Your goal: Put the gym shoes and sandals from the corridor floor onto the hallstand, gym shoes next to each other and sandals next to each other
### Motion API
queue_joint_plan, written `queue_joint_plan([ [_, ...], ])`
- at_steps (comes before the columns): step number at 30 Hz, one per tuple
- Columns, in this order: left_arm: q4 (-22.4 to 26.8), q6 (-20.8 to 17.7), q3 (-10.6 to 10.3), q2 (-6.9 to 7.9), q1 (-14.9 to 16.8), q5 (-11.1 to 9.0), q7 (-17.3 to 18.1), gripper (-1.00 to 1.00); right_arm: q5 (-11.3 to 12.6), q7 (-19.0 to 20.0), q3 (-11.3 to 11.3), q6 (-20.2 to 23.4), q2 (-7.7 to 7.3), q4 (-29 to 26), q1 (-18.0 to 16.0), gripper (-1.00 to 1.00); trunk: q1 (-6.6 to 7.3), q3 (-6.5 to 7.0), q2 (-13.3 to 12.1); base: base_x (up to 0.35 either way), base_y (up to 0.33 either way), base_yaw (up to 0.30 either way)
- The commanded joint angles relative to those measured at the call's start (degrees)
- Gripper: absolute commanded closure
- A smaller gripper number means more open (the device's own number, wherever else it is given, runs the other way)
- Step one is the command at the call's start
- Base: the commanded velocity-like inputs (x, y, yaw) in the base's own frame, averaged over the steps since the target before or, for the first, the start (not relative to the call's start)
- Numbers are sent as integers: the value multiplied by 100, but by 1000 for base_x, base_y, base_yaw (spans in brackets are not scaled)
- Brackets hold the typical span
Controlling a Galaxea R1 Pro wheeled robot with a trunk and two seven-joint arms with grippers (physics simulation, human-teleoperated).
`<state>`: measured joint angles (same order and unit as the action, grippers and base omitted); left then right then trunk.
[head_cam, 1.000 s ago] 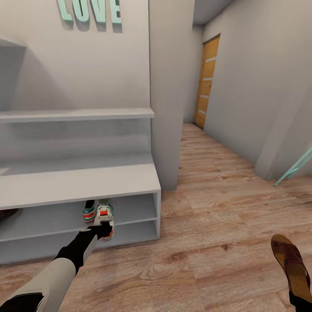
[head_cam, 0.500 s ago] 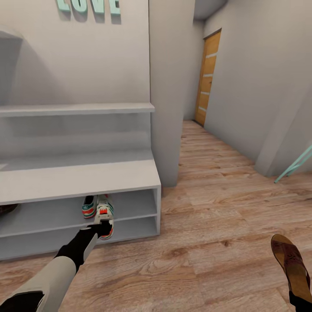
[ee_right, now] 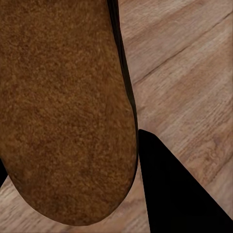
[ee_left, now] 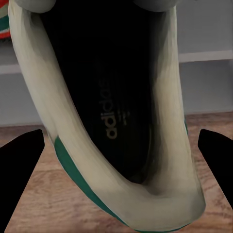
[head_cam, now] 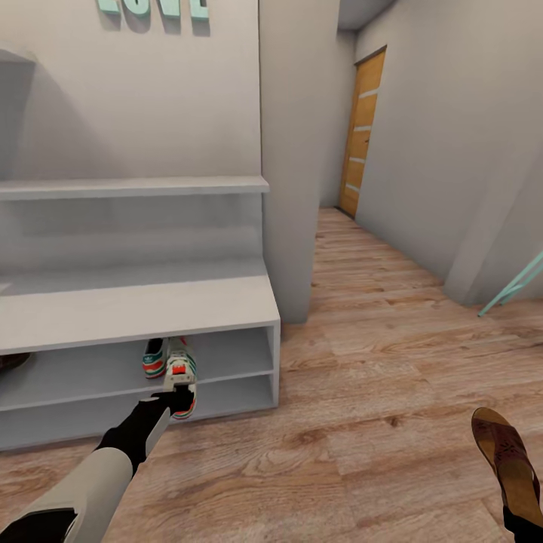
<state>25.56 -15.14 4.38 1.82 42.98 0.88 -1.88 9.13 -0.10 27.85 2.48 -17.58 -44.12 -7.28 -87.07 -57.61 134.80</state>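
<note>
At five o'clock, nearest the camera, the right gripper (head_cam: 522,520) carries a reddish-brown woven-strap sandal (head_cam: 507,455). Toward seven o'clock, the left gripper (head_cam: 175,398) clasps a white green-striped gym shoe (head_cam: 181,377) beside its mate (head_cam: 154,360) at the light grey hallstand (head_cam: 136,305); releasing it there seemingly comes next.

We count 2 gym shoes (head_cam: 170,369) side by side at the hallstand's (head_cam: 136,309) open shelf, 2 sandals, 1 at the lower right (head_cam: 509,456) and 1 partly visible at the far left (head_cam: 10,361), and 1 wooden door (head_cam: 360,136).
</note>
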Motion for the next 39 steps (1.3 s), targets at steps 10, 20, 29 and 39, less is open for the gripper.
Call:
queue_joint_plan([
  [10,13,-23,19,2,0,9,-5,100,79,1,1,26,0,-4,-1,100,1,-5,2,91,0,0],
  [20,10,-22,19,2,-1,9,-5,100,78,1,1,28,0,-6,-1,100,1,-5,2,192,0,0],
  [29,10,-15,19,2,-5,9,-5,100,76,1,1,28,0,0,-1,100,1,-26,2,22,0,59],
  [39,10,2,27,2,-9,5,-5,100,77,1,1,31,0,0,-1,100,1,-30,2,113,0,13],
])
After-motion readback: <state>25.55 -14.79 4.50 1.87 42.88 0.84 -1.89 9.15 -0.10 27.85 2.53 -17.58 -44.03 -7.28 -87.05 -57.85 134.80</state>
